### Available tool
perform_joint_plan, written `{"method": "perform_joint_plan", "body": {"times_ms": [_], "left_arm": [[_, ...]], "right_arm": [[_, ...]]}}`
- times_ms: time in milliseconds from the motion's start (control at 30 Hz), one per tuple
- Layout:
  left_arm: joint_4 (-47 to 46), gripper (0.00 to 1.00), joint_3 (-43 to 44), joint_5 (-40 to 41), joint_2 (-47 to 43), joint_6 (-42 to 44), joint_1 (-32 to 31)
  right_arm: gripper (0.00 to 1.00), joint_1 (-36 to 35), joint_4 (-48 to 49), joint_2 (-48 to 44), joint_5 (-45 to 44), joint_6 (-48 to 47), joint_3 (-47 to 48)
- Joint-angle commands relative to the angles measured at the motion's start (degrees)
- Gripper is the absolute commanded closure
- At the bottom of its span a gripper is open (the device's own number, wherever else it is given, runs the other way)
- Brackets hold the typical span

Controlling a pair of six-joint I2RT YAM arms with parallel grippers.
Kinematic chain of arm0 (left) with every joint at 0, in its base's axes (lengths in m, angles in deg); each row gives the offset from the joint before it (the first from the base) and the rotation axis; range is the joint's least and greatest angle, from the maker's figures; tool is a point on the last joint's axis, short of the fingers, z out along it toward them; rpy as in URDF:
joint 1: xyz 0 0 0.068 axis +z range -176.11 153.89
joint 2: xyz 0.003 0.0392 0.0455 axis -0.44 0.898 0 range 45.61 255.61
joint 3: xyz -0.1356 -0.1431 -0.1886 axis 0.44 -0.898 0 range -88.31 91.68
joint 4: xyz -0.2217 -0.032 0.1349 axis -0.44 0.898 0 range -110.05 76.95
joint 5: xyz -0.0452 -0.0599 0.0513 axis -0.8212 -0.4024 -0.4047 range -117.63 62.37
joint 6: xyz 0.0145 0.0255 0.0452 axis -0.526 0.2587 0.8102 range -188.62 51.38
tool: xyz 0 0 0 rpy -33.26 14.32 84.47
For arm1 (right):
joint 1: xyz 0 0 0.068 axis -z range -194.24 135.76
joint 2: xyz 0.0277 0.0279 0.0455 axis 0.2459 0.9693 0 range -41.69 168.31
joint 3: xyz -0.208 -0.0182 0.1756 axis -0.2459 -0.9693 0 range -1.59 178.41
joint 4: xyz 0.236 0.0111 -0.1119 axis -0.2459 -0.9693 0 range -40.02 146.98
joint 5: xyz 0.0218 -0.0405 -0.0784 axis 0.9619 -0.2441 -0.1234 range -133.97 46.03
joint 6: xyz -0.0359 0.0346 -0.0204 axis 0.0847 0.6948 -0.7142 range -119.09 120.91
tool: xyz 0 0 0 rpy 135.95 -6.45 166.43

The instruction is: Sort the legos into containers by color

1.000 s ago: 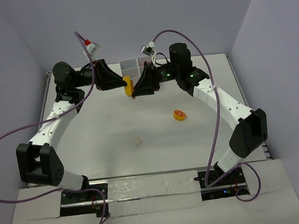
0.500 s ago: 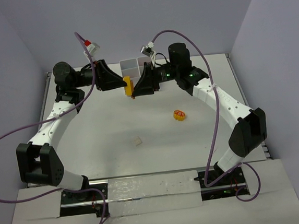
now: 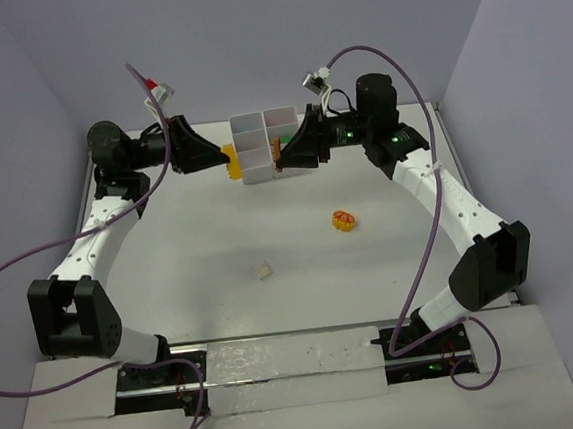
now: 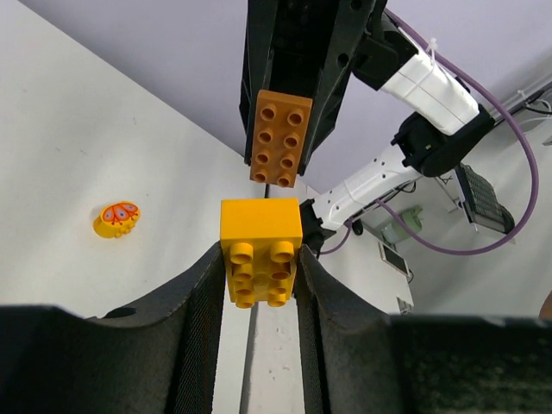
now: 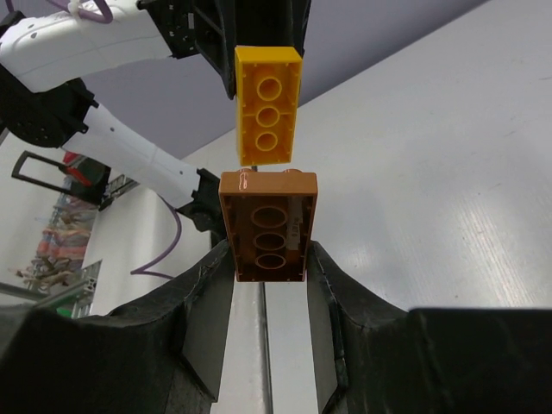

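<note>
At upper centre by the tray (image 3: 259,174), the left gripper (image 4: 259,260) is grasping a yellow brick (image 4: 260,228) and the right gripper (image 5: 269,260) is grasping a brown brick (image 5: 269,222). The bricks are not touching.

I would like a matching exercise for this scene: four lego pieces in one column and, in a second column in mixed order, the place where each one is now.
Column 1
1. yellow brick
2. brown brick
3. round yellow piece with red marks
4. small beige piece

Column 2
A. on the table, closest to its near edge
B. between the fingers of the right gripper
C. on the table, farther from its near edge, toward the right
D. between the fingers of the left gripper

Pairs: 1-D, 2-B, 3-C, 4-A
</note>
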Motion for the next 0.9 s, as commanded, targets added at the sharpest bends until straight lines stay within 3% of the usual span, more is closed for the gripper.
{"method": "perform_joint_plan", "body": {"times_ms": [0, 100, 200, 233, 433, 567, 867], "left_arm": [[6.74, 1.0, 1.78, 1.51, -2.19, 6.93, -0.03], [40.23, 1.0, 11.04, 15.38, 1.61, 32.9, -0.76], [48.96, 1.0, 19.19, 26.57, 5.13, 42.27, -2.4], [49.79, 1.0, 20.62, 36.26, 6.58, 46.37, -4.24], [45.31, 1.0, 21.55, 58.33, 13.41, 56.78, -10.22], [41.34, 1.0, 22.43, 63.04, 18.08, 58.46, -11.29], [38.84, 1.0, 32.74, 64.61, 29.51, 63.37, -12.76]], "right_arm": [[1.0, 0.81, -1.03, -2.18, -0.2, -1.23, 0.02], [1.0, 2.55, -4.01, -2.02, -5.34, -3.12, -0.33], [1.0, 3.83, -9.11, -1.67, -10.71, -8.53, 0.78], [1.0, 4.25, -10.67, -1.73, -15.04, -10.98, 0.97], [1.0, 4.75, -15.5, -1.84, -27.67, -17.22, 0.78], [1.0, 5.09, -16.09, -2.53, -32.3, -20.04, -1.15], [1.0, 5.88, -16.61, -1.93, -35.11, -21.92, -2.29]]}}
